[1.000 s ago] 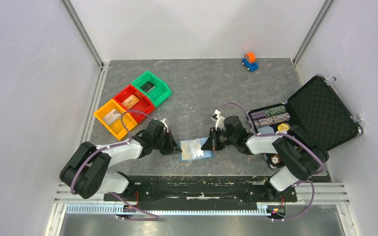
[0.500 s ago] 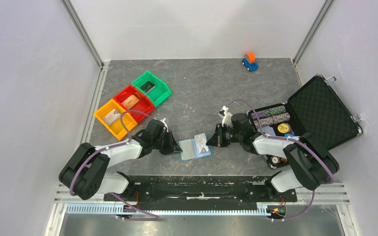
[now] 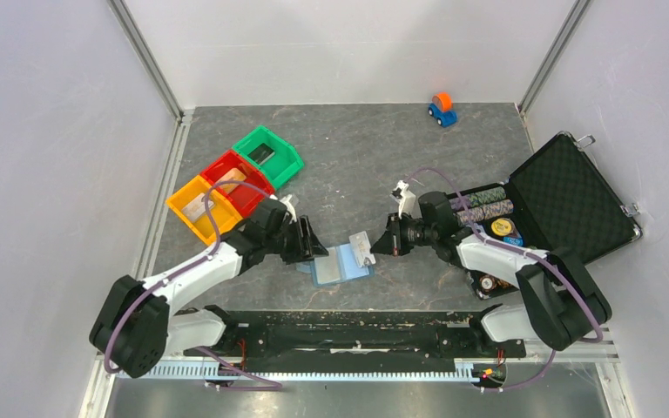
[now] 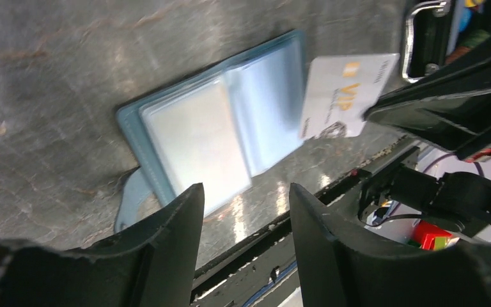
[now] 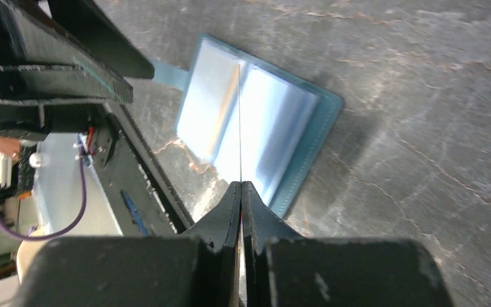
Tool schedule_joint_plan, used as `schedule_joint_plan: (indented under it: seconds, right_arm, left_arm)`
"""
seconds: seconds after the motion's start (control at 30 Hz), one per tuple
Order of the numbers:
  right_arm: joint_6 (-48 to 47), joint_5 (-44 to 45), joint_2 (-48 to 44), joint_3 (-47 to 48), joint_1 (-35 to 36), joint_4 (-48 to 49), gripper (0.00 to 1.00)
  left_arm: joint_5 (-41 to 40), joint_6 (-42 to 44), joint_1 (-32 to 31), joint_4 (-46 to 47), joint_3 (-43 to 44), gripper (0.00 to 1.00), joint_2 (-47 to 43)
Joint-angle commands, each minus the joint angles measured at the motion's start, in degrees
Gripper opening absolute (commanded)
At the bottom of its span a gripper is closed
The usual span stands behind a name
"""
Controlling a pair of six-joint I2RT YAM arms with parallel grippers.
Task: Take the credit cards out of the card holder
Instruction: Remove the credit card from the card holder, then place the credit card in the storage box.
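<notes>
The slate-blue card holder lies open on the table near the front edge; it also shows in the left wrist view and the right wrist view. My right gripper is shut on a whitish credit card with gold "VIP" print. It holds the card just above the holder's right edge. In the right wrist view the card shows edge-on between the shut jaws. My left gripper is open and empty, raised over the holder's left side.
Green, red and yellow bins stand at the left, each with a card inside. An open black foam-lined case with poker chips is at the right. A toy car sits at the back.
My right gripper has drawn the card out of the holder, to the right and up. My left gripper has lifted off the holder's left edge. The holder has shifted slightly.
</notes>
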Motion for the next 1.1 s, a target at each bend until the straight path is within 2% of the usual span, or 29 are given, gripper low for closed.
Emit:
schedule_joint_plan:
  seconds: [0.0,0.17,0.43,0.8,0.9,1.07]
  right_arm:
    - [-2.61,-7.34,-1.54,2.09,-0.07,-0.22,0.0]
    - [-1.6,-12.6,-1.6,1.1,0.74,1.72,0.0]
    - [0.73,-18.32,-1.82,0.21,4.47,6.44,0.0]
    - [6.02,-22.61,-2.51,-0.31,5.92,14.62,0.0]
    - [6.08,-22.92,-2.29,-0.25,5.91,14.91,0.0]
    - [6.64,-22.74,-2.23,-0.76,5.95,15.94,0.0]
  left_arm:
    - [2.16,5.59,-0.07,-2.01,4.52,0.59,-2.65]
    - [6.06,7.93,-0.07,-1.49,6.8,0.6,-2.51]
    - [17.23,9.05,-0.14,3.47,9.43,0.62,0.73]
    - [21.57,17.28,-0.16,-7.41,16.85,0.61,3.44]
    - [23.86,17.92,-0.17,-7.96,17.44,0.56,3.8]
    - [26.42,18.14,-0.16,-7.52,17.01,0.54,4.25]
